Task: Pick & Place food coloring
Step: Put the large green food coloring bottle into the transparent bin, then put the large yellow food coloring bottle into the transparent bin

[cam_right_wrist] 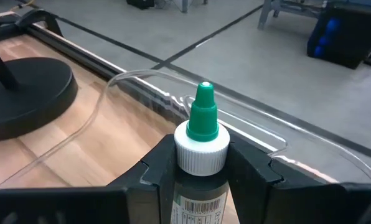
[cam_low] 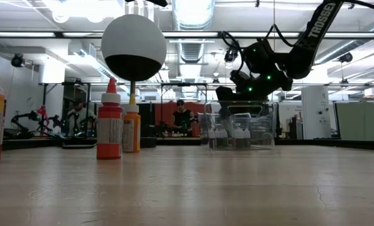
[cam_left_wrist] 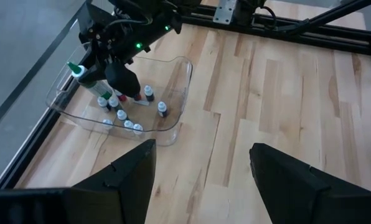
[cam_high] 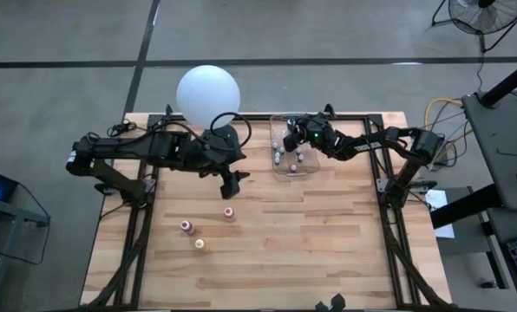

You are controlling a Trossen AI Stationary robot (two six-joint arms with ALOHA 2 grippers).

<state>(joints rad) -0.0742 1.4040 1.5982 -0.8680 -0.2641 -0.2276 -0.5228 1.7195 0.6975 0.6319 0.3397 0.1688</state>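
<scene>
Food coloring bottle (cam_right_wrist: 201, 140), green-tipped, sat pinched between the right gripper (cam_high: 295, 132) fingers above the clear bin (cam_left_wrist: 176, 99) near the table's far edge. Best lowered upright before release. Left gripper (cam_high: 232, 183) hung spread.

You have open tabletop (cam_high: 328, 234) across the near and right side — only three loose bottles (cam_high: 199, 243) stand left of centre. At the far edge, the white globe lamp (cam_high: 208, 94) and the clear bin (cam_high: 295, 165) crowd the way — approach elsewhere.
</scene>
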